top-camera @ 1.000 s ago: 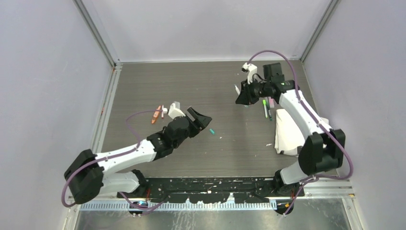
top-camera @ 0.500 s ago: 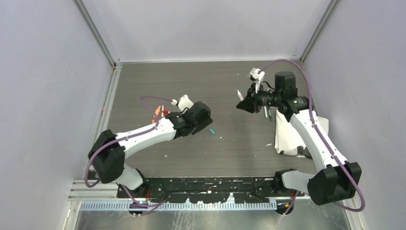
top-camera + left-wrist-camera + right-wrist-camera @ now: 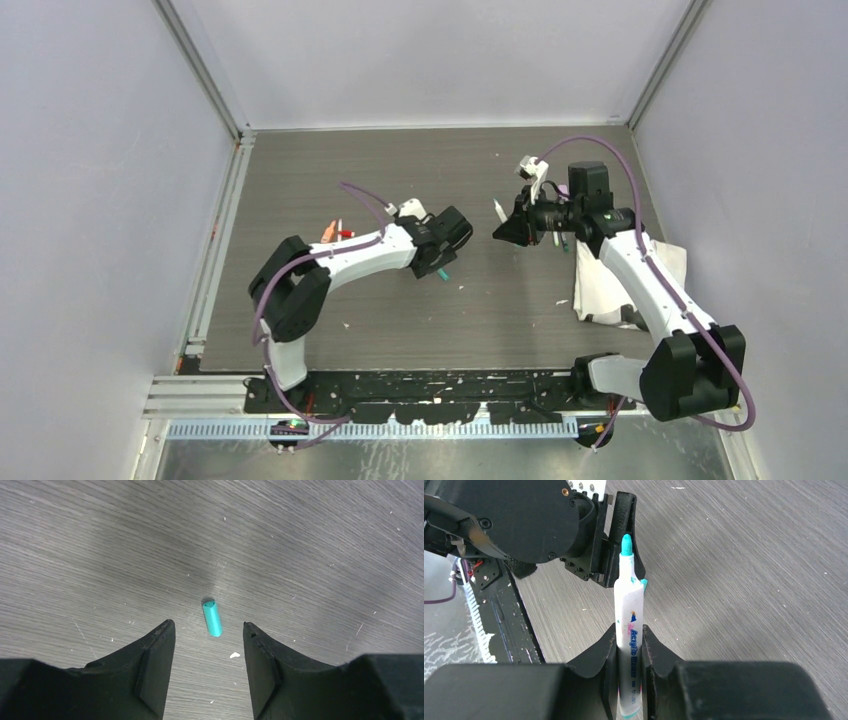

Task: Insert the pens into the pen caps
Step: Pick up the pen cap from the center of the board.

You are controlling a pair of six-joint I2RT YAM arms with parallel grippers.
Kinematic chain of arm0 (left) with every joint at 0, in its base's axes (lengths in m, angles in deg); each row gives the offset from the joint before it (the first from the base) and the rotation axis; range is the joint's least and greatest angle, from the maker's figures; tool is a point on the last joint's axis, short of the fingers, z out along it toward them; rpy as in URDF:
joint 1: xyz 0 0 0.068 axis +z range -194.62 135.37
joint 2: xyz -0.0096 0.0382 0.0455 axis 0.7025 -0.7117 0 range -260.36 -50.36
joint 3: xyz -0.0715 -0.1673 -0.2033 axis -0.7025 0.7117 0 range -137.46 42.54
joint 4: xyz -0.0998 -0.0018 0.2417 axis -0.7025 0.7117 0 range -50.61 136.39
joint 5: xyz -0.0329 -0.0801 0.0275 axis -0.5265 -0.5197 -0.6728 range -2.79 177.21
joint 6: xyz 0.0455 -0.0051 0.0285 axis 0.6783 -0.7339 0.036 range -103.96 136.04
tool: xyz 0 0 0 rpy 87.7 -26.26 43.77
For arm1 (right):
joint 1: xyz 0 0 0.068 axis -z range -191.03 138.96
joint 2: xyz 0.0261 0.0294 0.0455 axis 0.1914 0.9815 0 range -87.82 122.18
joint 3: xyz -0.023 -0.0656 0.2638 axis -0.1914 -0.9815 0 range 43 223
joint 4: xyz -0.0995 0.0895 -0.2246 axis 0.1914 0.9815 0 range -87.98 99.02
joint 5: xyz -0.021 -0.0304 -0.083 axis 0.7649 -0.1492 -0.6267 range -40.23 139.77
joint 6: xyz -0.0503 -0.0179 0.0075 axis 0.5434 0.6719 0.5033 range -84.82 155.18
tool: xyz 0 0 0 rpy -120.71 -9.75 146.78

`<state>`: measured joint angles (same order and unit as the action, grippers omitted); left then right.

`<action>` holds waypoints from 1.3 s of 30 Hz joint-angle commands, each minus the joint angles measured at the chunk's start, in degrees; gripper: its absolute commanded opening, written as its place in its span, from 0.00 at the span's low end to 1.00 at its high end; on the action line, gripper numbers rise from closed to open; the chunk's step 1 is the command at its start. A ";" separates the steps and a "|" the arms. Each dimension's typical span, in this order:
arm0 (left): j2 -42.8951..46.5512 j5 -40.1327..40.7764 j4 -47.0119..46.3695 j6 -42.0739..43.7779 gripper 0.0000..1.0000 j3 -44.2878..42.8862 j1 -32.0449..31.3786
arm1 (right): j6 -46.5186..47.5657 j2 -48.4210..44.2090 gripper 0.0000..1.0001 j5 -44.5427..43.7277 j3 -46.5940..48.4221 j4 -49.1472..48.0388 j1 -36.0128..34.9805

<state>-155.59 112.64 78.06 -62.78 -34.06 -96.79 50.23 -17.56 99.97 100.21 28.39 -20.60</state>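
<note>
Teal cap (image 3: 212, 618) between parted left claw (image 3: 208, 626) tips; pen (image 3: 628, 595) in right claw (image 3: 629, 634).

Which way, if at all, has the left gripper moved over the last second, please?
Yes: the left gripper moved down toward the table, until it sits over the small teal plastic cap.

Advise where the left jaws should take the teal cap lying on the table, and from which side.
Grip the teal cap mid-body, across its narrow width, coming straight down from above. It lies flat on the table, and the open left jaws stand either side of its long axis. Leave free its open end, which points away from the jaws.
</note>
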 commanded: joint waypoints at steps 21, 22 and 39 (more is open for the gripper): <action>-11.56 -4.70 6.29 -0.30 0.37 -8.54 -0.22 | 1.14 1.65 0.01 0.24 1.85 -1.05 0.24; -11.72 -4.95 6.94 -0.75 0.36 -8.39 -0.22 | 1.09 1.76 0.01 0.31 1.85 -0.99 0.17; -20.19 -12.91 13.59 6.90 0.26 -12.45 1.41 | 0.69 1.60 0.01 1.79 1.76 -1.02 0.16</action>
<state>-169.91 102.87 88.20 -58.76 -46.89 -95.50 50.32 -15.38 100.27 100.21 28.46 -20.60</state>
